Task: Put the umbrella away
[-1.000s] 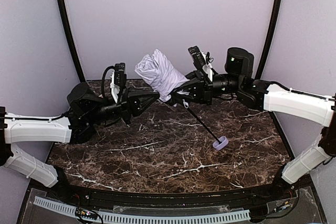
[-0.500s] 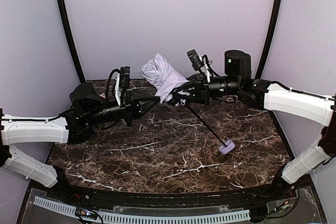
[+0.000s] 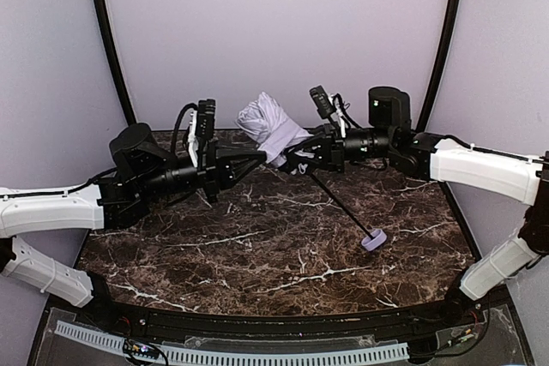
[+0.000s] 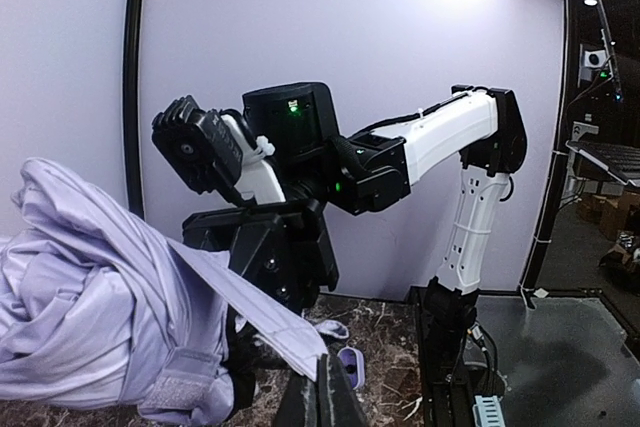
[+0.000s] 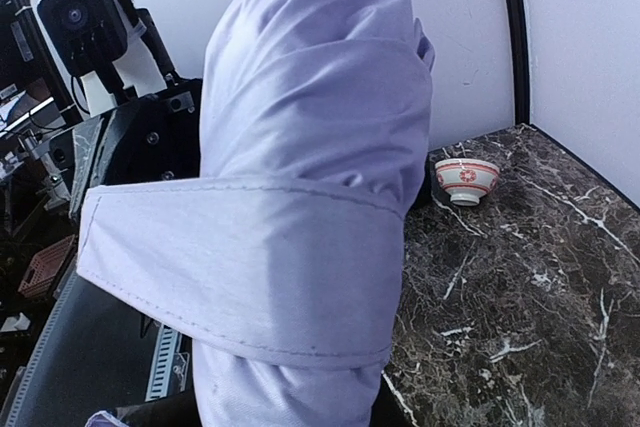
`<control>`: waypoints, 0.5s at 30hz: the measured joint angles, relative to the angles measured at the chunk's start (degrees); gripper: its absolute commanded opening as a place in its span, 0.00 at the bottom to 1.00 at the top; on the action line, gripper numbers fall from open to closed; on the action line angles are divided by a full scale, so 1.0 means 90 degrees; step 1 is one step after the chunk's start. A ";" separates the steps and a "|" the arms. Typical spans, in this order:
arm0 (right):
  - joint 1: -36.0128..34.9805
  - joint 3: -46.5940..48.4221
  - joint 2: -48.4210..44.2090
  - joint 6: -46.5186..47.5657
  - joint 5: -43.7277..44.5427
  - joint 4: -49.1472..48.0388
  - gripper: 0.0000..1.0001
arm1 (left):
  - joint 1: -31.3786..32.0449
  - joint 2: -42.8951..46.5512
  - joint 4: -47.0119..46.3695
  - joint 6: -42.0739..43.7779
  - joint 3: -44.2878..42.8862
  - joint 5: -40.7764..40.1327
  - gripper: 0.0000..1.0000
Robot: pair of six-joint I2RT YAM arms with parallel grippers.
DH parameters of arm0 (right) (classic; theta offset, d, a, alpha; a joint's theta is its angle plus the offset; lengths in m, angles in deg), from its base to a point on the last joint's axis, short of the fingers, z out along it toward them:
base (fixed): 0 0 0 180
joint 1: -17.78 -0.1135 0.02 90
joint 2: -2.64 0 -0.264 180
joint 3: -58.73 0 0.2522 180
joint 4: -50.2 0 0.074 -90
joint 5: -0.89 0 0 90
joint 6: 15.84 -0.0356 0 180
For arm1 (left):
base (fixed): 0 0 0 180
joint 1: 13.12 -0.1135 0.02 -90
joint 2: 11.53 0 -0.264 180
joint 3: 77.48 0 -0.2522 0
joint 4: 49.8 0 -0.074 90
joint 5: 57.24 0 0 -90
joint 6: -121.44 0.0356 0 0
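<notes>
**A:** What has changed in the last second?

**B:** Starting from the left, the left arm (image 3: 77,207) has hardly moved. The left claw (image 3: 260,157) stayed almost in place with it. It is pinched together on the end of the strap (image 4: 240,297), which runs taut from the bundle to its tips.

**A:** And the umbrella (image 3: 273,126)?

**B:** It's held in the air over the back middle of the worktop (image 3: 257,255). The gathered canopy (image 3: 268,117) points up toward the back wall. It has drifted right and sits a touch lower than it did. The strap is laid as a band across the folds.

**A:** Is the other claw on it too?

**B:** Yes. The right claw (image 3: 296,158) is clamped on the umbrella just below the canopy, where the fabric gives way to the shaft (image 3: 343,207). The shaft slants down to the front right. The handle (image 3: 373,240) has swung further right and nearer than before. It is down by the worktop, but I can't tell whether it touches. The right arm (image 3: 480,169) has hardly shifted.

**A:** Count it all for me.

**B:** There are two arms and two claws. There is one umbrella, with one strap, one shaft and one handle. There is one red-patterned bowl (image 5: 466,180), standing on the worktop near the back left corner behind the left arm, apart from the umbrella. And there is one worktop.
</notes>
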 measured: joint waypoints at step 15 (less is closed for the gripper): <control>0.0236 -0.0444 -0.0143 -0.1185 -0.1100 -0.0962 0.00 | -0.0138 0.0304 0.0933 0.0398 -0.0005 -0.0124 0.00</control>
